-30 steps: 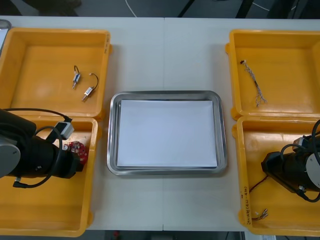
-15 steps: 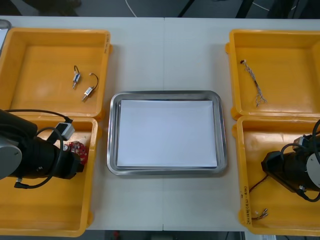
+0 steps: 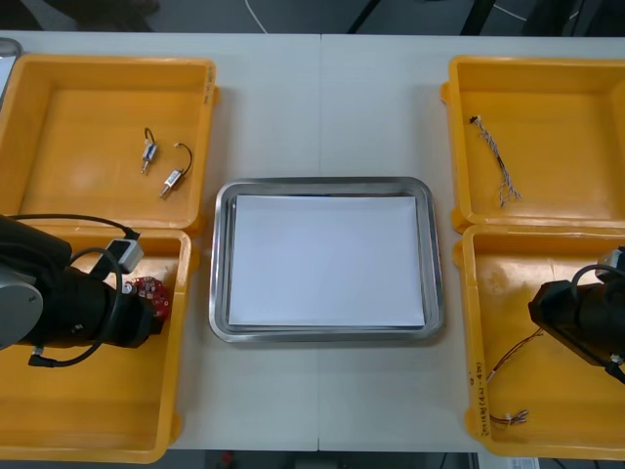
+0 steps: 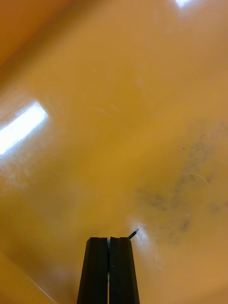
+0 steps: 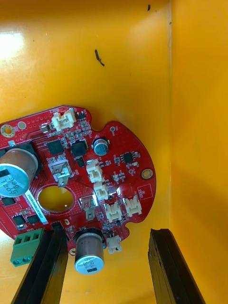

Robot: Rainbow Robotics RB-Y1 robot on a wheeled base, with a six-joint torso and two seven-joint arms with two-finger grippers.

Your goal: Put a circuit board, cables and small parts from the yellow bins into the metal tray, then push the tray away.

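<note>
Where left fingers gape, circuit board edge lies between.

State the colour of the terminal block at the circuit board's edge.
The terminal block is green; left wrist view.

Left claw spread wide; right claw pinched closed, pointing down.

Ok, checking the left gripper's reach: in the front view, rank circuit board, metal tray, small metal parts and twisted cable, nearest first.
From the left gripper, in the near left bin:
1. Red circuit board, at its fingers.
2. Metal tray, to its right.
3. Small metal parts, far left bin.
4. Twisted blue and white cable, far right bin.
Right gripper: near right bin.
</note>
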